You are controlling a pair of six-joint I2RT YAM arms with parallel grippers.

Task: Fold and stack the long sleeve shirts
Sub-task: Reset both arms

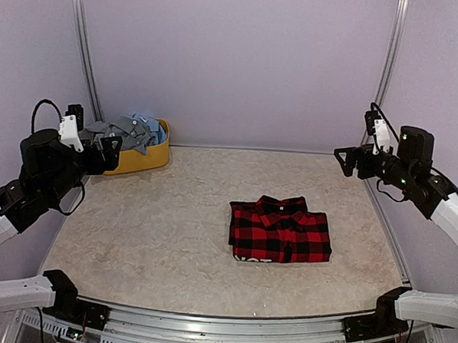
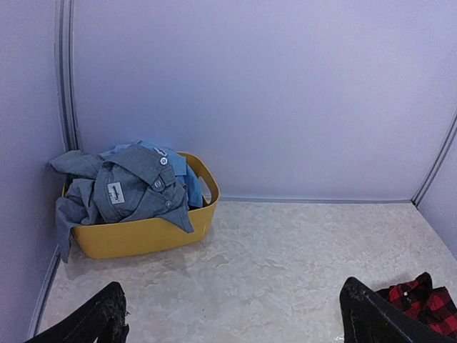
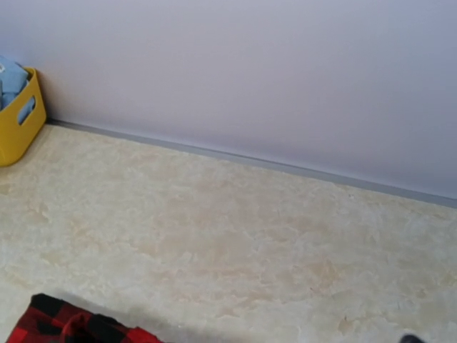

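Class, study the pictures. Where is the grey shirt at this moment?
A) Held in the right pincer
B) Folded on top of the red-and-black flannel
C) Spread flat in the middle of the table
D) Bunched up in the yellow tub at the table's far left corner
D: the grey shirt lies crumpled in the yellow tub, while the folded red-and-black flannel lies alone on the table with nothing on it.
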